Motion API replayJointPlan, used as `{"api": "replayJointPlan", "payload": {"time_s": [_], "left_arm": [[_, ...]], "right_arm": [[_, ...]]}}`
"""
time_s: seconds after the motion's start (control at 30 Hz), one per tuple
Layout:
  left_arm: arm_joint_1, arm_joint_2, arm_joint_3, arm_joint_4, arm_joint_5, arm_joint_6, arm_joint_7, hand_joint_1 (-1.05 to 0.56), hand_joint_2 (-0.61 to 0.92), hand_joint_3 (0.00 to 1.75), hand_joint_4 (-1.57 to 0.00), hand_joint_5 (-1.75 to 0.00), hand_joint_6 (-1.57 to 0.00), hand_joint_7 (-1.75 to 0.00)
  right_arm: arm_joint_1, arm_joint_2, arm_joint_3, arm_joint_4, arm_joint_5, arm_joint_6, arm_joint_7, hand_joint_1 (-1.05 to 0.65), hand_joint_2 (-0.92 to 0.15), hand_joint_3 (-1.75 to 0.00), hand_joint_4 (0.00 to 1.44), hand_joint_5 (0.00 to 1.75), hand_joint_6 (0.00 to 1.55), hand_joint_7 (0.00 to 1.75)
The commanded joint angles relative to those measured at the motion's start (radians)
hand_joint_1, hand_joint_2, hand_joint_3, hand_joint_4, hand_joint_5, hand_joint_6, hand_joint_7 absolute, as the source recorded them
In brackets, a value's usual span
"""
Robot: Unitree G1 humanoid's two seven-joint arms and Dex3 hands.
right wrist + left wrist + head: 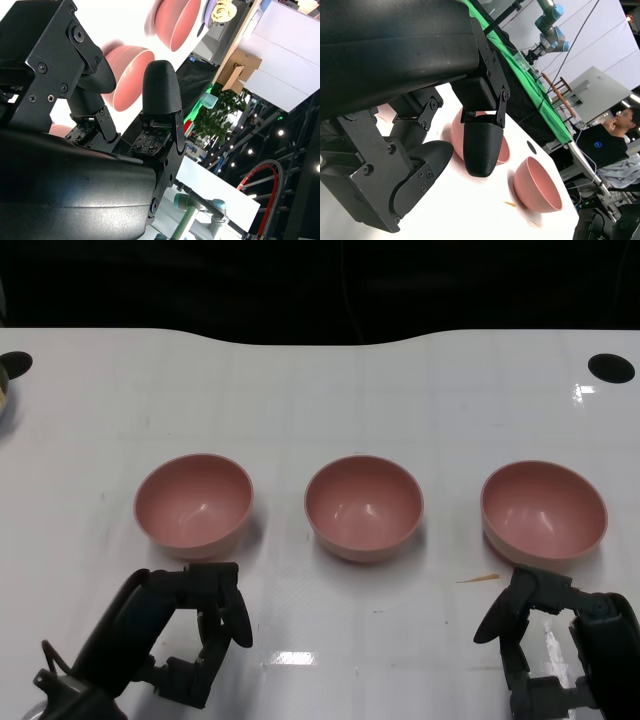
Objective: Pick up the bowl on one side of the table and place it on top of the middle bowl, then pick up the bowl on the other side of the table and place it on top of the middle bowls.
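1. Three pink bowls stand upright in a row across the white bench (320, 640), well apart from one another, all with the same smooth, glossy inside and a plain rim.
2. Left bowl (193, 502): sits on the robot's left side, just beyond the left hand. Nothing in it.
3. Middle bowl (363, 506): centred between the other two, empty, nothing stacked on it.
4. Right bowl (543, 511): on the robot's right side, its rim tipped slightly toward the camera in the head view. A small tan sliver (478, 580) lies on the bench just in front of it.
5. Left hand (205, 625): low over the bench at the near edge, short of the left bowl and not touching it. Fingers are nearly closed; it holds nothing. The left wrist view shows a black fingertip (482, 147) hanging in front of a bowl, with bare bench beneath.
6. Right hand (540, 640): near the bench edge, just in front of the right bowl, apart from it. Fingers nearly closed, nothing held.
7. A dark round hole (611, 367) marks the far right corner of the bench.
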Motion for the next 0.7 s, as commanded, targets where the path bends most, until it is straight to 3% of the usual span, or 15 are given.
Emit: {"api": "replayJointPlan", "payload": {"time_s": [0.03,0.17,0.33,0.4,0.53,0.7], "left_arm": [[-0.016,0.012,0.01,0.025,-0.014,-0.019,0.004,-0.04,0.2,1.5,-0.87,-1.47,-0.9,-1.2],[-0.014,0.002,0.021,0.021,-0.043,0.002,0.005,-0.12,0.23,1.34,-0.8,-1.3,-0.87,-1.0],[0.011,-0.014,0.047,-0.052,-0.02,0.091,0.057,-0.22,0.51,0.75,-0.63,-1.19,-0.73,-0.66],[0.018,-0.014,0.052,-0.09,0.0,0.121,0.074,-0.23,0.56,0.65,-0.6,-1.16,-0.71,-0.59],[0.032,-0.002,0.06,-0.18,0.067,0.199,0.115,-0.28,0.75,0.3,-0.57,-0.89,-0.7,-0.36],[0.04,0.018,0.063,-0.284,0.168,0.297,0.169,-0.35,0.85,0.12,-0.52,-0.8,-0.64,-0.22]], "right_arm": [[-0.006,-0.012,-0.007,0.013,-0.002,-0.011,-0.005,0.19,-0.09,-1.73,0.91,1.61,0.89,1.31],[-0.005,-0.011,-0.006,0.01,-0.001,-0.004,0.0,0.19,-0.1,-1.72,0.91,1.62,0.88,1.31],[-0.006,-0.009,-0.007,0.003,-0.004,-0.003,-0.003,0.2,-0.1,-1.72,0.9,1.63,0.88,1.32],[-0.006,-0.008,-0.009,0.002,-0.011,-0.003,-0.008,0.2,-0.09,-1.72,0.91,1.63,0.88,1.32],[-0.011,-0.007,-0.006,0.008,-0.005,-0.002,-0.004,0.21,-0.1,-1.72,0.91,1.63,0.89,1.32],[-0.014,-0.004,-0.005,0.011,-0.004,0.0,-0.005,0.2,-0.11,-1.72,0.9,1.64,0.88,1.32]]}}
